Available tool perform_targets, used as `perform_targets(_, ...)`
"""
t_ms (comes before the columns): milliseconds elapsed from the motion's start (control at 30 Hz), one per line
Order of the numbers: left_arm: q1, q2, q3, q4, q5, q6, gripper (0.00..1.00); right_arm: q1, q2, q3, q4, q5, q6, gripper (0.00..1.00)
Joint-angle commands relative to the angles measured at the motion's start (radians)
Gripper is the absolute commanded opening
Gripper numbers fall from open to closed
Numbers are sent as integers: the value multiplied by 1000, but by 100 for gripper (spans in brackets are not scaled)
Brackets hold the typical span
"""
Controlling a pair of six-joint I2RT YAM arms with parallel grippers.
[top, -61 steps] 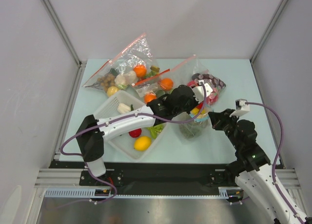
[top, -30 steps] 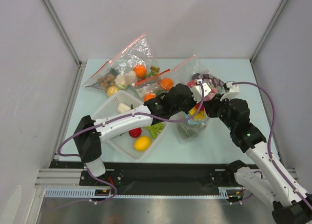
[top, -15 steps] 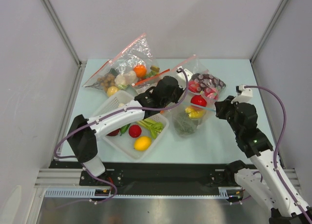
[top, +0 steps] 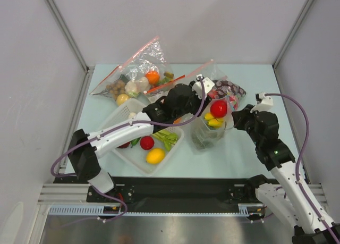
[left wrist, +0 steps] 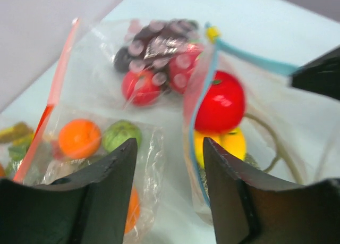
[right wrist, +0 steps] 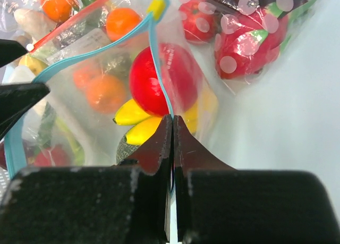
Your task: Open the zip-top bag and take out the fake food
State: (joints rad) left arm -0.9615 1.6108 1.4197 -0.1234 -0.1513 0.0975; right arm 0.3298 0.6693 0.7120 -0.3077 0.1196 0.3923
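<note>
The zip-top bag (top: 208, 131) stands on the pale table (top: 249, 153) with its mouth spread. The two halves of its light blue zip strip (right wrist: 150, 46) part from a small yellow slider (right wrist: 156, 7) at the far end.

The right gripper (right wrist: 172, 131) is at the bag's right side, fingers pressed together on one half of the strip and the plastic below it. That lip is pinched and drawn toward the right arm.

The left gripper (left wrist: 167, 167) hovers at the bag's left side, over its other lip. Its fingers (left wrist: 109, 185) stand apart with nothing between them.

The fake food is inside the bag:
- A red round fruit (top: 218, 108) sits uppermost, just under the open mouth.
- A bunch of yellow bananas (top: 213, 122) lies directly beneath it.
- A grey-green netted melon (top: 203, 137) is at the bottom.

From the right wrist, the red fruit shows through the clear wall and appears to press against the strip.

Left of the bag sits a white basket (top: 121, 118). It holds a small red piece (top: 147, 142), a yellow lemon (top: 155, 156) and green pods (top: 166, 138).

Behind the bag and to its left lie two clear bags with red strips, one farther off (top: 133, 74) and one nearer (top: 183, 80). Just behind the bag is another bag, printed with pale spots, of red and dark pieces (top: 229, 90), and the wrist views show the two plastic walls close together.
</note>
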Motion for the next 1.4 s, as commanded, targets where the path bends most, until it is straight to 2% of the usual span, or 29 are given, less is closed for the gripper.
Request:
perform_targets(0,-43,-78,39,83,107,51,60,6,-2,-5,58,-35,20,0)
perform_targets(133,-60,-80,36,96,231,54,62,14,-10,-6,64,-43,23,0)
perform_targets(333,-62,1,107,-14,364,31,62,26,-14,-11,74,-55,33,0)
perform_targets(500,-62,107,217,-198,292,15,59,31,-33,-8,74,-55,33,0)
perform_targets(667,-62,152,225,-278,265,-12,59,32,-37,-8,68,-57,29,0)
perform_targets(1000,-54,218,197,-300,104,-7,63,34,-48,-11,64,-74,22,0)
perform_targets(1367,-56,284,197,-302,26,11,66,35,-63,-17,67,-89,16,0)
